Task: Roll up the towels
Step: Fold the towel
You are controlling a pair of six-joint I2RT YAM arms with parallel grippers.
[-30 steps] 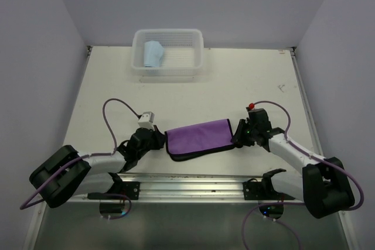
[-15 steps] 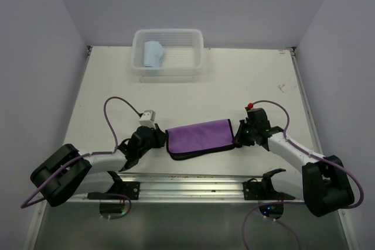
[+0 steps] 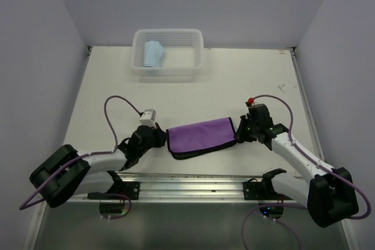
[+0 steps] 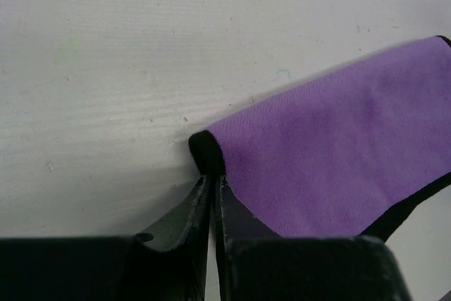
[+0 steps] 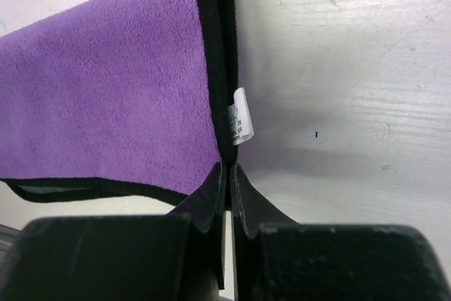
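Note:
The purple towel point(image 3: 200, 136) with a black edge lies folded on the table near the front, between both arms. My left gripper point(image 3: 162, 139) is shut on its left end, pinching the black hem point(image 4: 206, 154). My right gripper point(image 3: 239, 134) is shut on its right end, the fingertips point(image 5: 229, 174) clamped on the black edge just below a small white label point(image 5: 239, 119). The purple towel point(image 5: 113, 96) spreads left in the right wrist view and the towel point(image 4: 338, 146) spreads right in the left wrist view. The light blue towel point(image 3: 153, 54) sits rolled in the white basket point(image 3: 195, 57).
The white basket stands at the far edge of the table, left of centre. A metal rail point(image 3: 187, 184) runs along the near edge between the arm bases. Purple cables point(image 3: 117, 107) loop over the table beside each arm.
My right gripper has closed on the towel's right edge and its arm has shifted slightly right and away. The towel is pulled a little tauter. The left gripper keeps its hold.

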